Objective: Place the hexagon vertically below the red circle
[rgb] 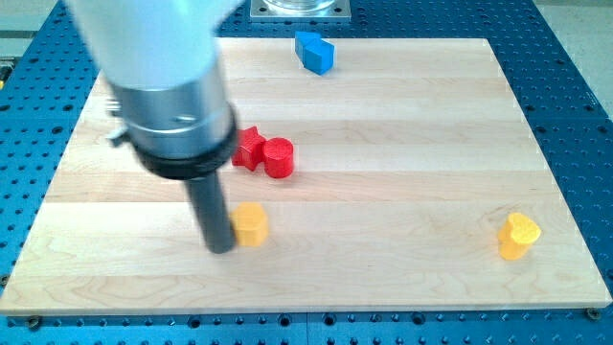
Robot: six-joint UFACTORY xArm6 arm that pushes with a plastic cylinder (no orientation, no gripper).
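Tip [221,248] of the dark rod down on the pale wooden board [402,125], pressed against the view's left side of the small yellow hexagon block [251,223]; nothing grasped or clamped, since the rod only pushes, contact by its side alone. Hexagon low on the board, just below and a little to the view's left of the red cylinder (the red circle) [279,157], apart from it. Red star block [248,148] touching the cylinder on the view's left, partly hidden behind the arm's grey body. Blue block [315,51], shape unclear, at the view's top edge; yellow heart-shaped block [518,235] far off at the view's lower right. Judgement: task nearly done, hexagon already under the circle's row but slightly short; a small further nudge toward the view's right likely needed to line it straight beneath. Green blocks not visible, possibly behind the arm.
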